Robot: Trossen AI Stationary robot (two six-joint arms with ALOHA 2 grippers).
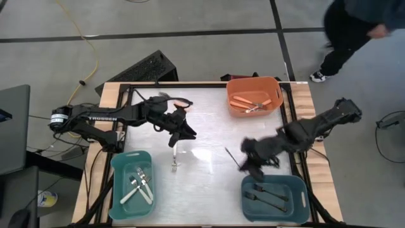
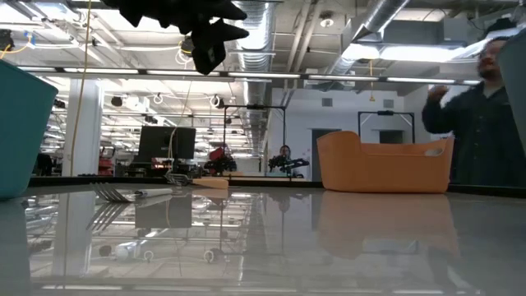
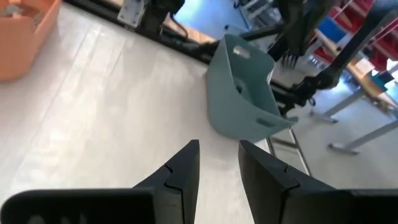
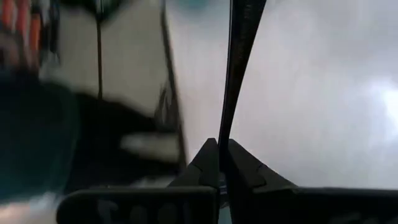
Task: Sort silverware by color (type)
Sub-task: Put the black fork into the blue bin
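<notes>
The right gripper [image 4: 222, 163] is clamped on a black-handled utensil [image 4: 236, 68], its head cut off from view, above the table [image 1: 209, 126] near the dark teal bin [image 1: 274, 197]. The left gripper [image 3: 217, 163], fingers slightly apart, hovers over 1 fork [image 1: 173, 166] lying in open mid-table

Orange bin [image 1: 254, 83], two teal bins [image 1: 122, 161] [image 1: 274, 182], black-handled fork [image 4: 239, 56], white-handled silverware [image 1: 140, 188], pale table [image 1: 202, 120].

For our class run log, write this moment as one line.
right gripper: shut on black-handled utensil, near dark blue bin | left gripper: open, empty, above white-handled fork on table
</notes>
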